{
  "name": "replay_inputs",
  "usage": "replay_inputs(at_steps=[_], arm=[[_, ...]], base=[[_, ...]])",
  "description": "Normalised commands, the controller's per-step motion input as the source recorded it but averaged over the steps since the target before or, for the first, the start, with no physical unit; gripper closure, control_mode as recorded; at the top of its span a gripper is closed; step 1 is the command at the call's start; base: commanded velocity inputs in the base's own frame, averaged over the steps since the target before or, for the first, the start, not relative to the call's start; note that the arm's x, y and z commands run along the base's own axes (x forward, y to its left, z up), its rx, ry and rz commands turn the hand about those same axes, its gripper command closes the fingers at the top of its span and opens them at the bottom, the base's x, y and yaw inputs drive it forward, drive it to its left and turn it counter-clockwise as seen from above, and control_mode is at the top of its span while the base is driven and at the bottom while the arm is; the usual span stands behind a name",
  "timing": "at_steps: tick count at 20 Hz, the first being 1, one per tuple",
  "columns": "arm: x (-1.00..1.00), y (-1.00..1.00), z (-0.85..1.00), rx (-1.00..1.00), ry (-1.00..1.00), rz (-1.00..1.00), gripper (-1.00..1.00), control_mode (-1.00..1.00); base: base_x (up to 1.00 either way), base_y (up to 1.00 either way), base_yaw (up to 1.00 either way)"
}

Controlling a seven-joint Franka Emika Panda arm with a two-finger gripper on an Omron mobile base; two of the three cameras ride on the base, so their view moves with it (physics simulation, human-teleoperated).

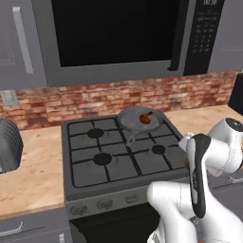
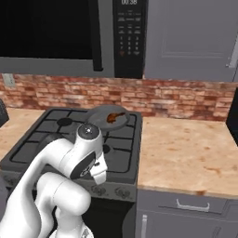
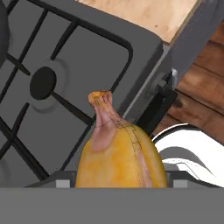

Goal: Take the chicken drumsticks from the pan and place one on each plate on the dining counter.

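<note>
1. The stove (image 1: 118, 156), dark grey with black grates, carries the pan (image 1: 137, 118) on its far burner, well beyond the gripper.
2. A reddish-brown drumstick (image 1: 145, 117) lies in the pan.
3. Tan wood-grain worktop (image 2: 186, 153) flanks the stove on both sides of the gripper.

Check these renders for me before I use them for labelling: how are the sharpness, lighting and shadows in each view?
Left base view: soft, slightly blurred, flat even light, no glare on the pan. Right base view: same softness, faint shading under the microwave. Hand view: the golden drumstick looms large and sharp, evenly lit, between the jaws above the stove.
</note>
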Motion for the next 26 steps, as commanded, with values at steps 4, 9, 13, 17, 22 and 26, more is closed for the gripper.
replay_inputs(at_steps=[4,9,13,17,22,26], arm=[[0.0,0.0,0.0,0.0,0.0,0.0,1.0,1.0],[0.0,0.0,0.0,0.0,0.0,0.0,1.0,1.0],[0.0,0.0,0.0,0.0,0.0,0.0,1.0,1.0],[0.0,0.0,0.0,0.0,0.0,0.0,1.0,1.0],[0.0,0.0,0.0,0.0,0.0,0.0,1.0,1.0],[0.0,0.0,0.0,0.0,0.0,0.0,1.0,1.0]], base=[[-0.27,-0.03,-0.47],[-0.16,0.0,-0.68],[-0.1,0.0,-0.84],[-0.06,-0.04,-0.9],[0.0,-0.11,-0.88],[0.0,-0.12,-0.83]])
